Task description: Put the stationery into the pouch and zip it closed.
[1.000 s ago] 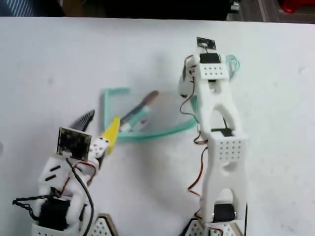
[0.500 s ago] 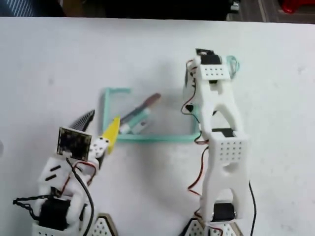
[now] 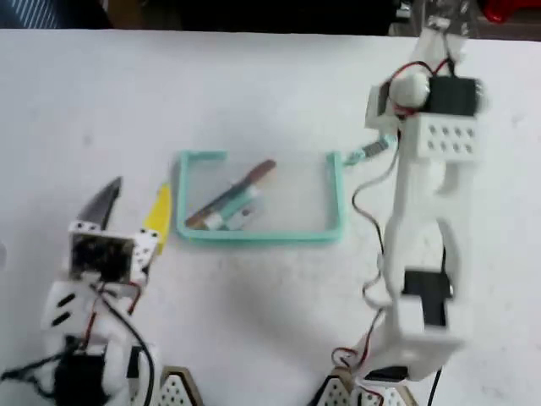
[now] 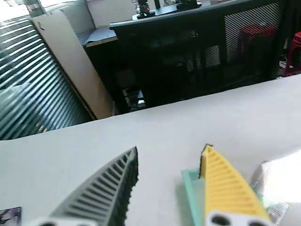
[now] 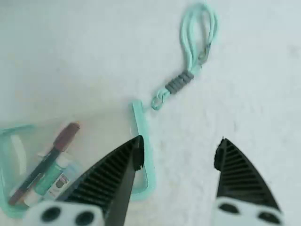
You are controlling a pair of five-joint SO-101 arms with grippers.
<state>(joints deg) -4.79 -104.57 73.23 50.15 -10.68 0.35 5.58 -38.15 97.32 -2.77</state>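
Clear pouch [image 3: 292,199] (teal-edged) lying flat, pens [image 3: 232,199] inside, apparently zipped shut

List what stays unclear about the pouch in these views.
- Whether the pouch is zipped: rim too blurred in high view.
- Stationery count: pieces overlap; right gripper hides part in right wrist view.
- Left wrist view: pouch cut by the edge, behind left gripper.

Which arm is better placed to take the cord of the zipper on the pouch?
Right, probably. The right gripper is open near the cord, at that end of the pouch. The left gripper is at the opposite end.
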